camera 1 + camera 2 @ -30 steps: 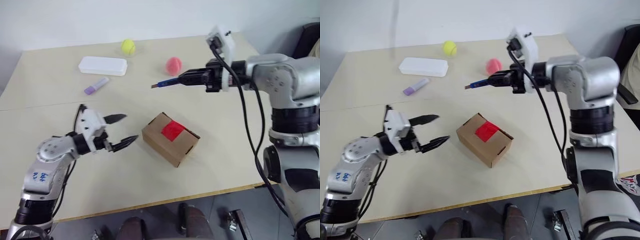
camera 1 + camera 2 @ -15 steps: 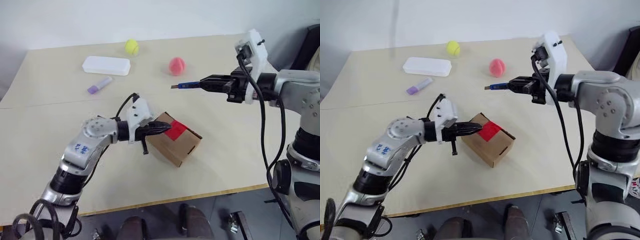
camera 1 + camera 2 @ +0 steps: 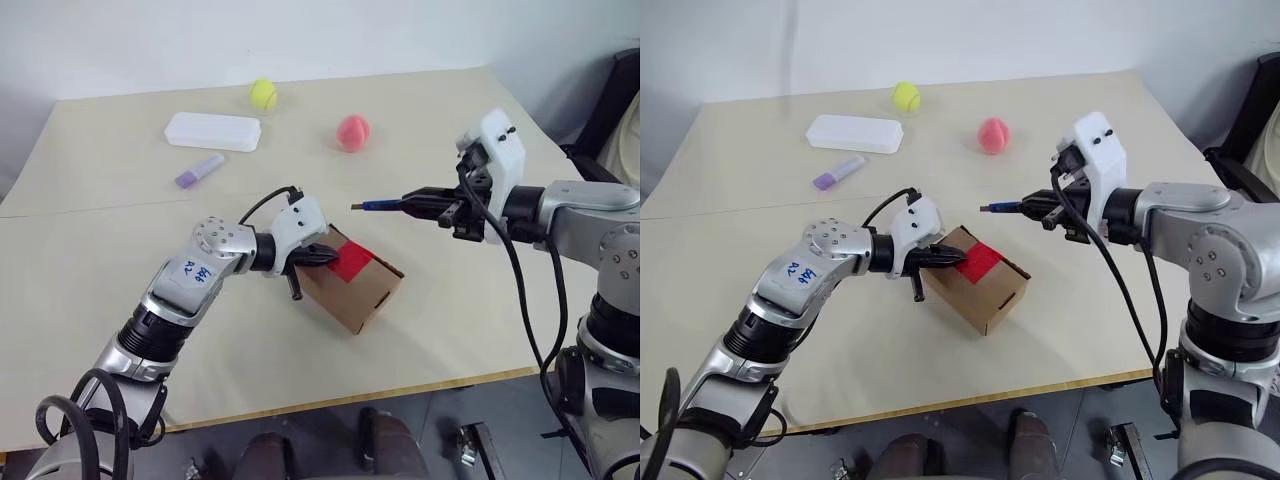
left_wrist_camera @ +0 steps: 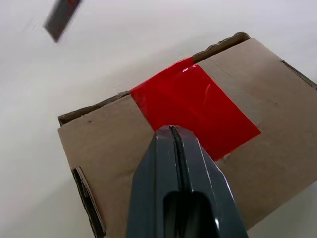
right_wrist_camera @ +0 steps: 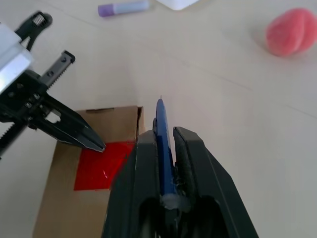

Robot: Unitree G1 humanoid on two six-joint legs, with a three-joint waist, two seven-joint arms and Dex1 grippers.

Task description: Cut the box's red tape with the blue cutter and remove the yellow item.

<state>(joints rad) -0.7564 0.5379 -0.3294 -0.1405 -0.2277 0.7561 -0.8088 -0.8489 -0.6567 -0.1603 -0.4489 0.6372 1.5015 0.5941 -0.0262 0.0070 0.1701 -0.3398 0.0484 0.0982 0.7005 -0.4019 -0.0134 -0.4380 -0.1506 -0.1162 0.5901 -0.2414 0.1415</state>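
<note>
The brown box [image 3: 362, 292] lies on the table with red tape [image 3: 350, 263] across its top. My left gripper [image 3: 324, 256] is shut, empty, its tips at the tape's near edge [image 4: 198, 104]; whether they touch cannot be told. My right gripper [image 3: 408, 202] hovers to the right of the box and above it, shut on the blue cutter [image 3: 380, 205]. The cutter's tip points toward the box [image 5: 59, 198]. In the right wrist view the cutter [image 5: 161, 114] sticks out between the fingers [image 5: 190, 148]. The yellow item is at the table's far side.
At the table's far side sit a yellow-green tennis ball [image 3: 263, 94], a flat white case [image 3: 213, 131], a lilac marker [image 3: 198, 171] and a pink ball [image 3: 352, 131]. The table's front edge [image 3: 400, 388] runs close below the box.
My left gripper has shut and swung right onto the box's top at the red tape. My right gripper, still holding the cutter, has drawn back to the right and lower.
</note>
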